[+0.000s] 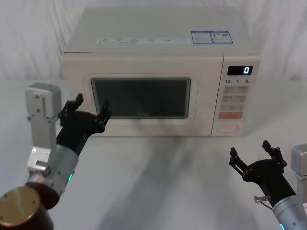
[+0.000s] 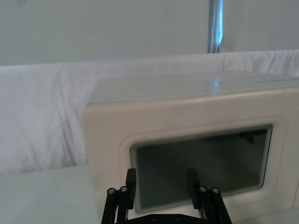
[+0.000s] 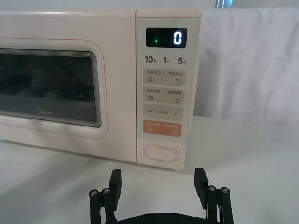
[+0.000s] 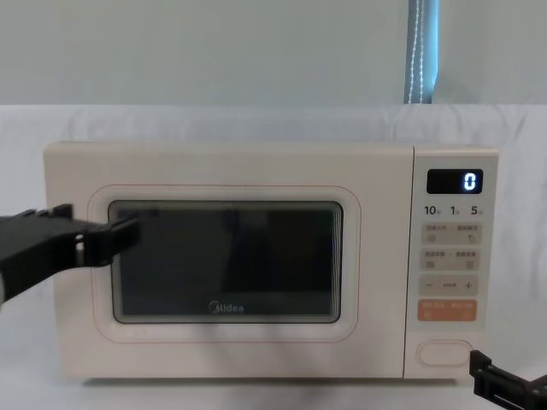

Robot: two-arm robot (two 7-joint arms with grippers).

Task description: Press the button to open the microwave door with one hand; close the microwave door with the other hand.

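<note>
The cream microwave's door (image 1: 144, 98) is shut, its dark window facing me. My left gripper (image 1: 91, 104) is open and raised close in front of the door's left part (image 4: 226, 260); in the left wrist view its fingers (image 2: 131, 179) frame the window's left half (image 2: 201, 158). I cannot tell whether it touches the door. The wide cream button (image 1: 228, 128) sits at the bottom of the control panel, below the orange key. My right gripper (image 1: 250, 149) is open and empty, low over the table, a short way in front of the button (image 3: 159, 152).
The microwave stands on a white cloth-covered table (image 1: 158, 172) with a white draped backdrop behind it. The display (image 1: 240, 70) reads 0. A bare stretch of table lies between the two arms.
</note>
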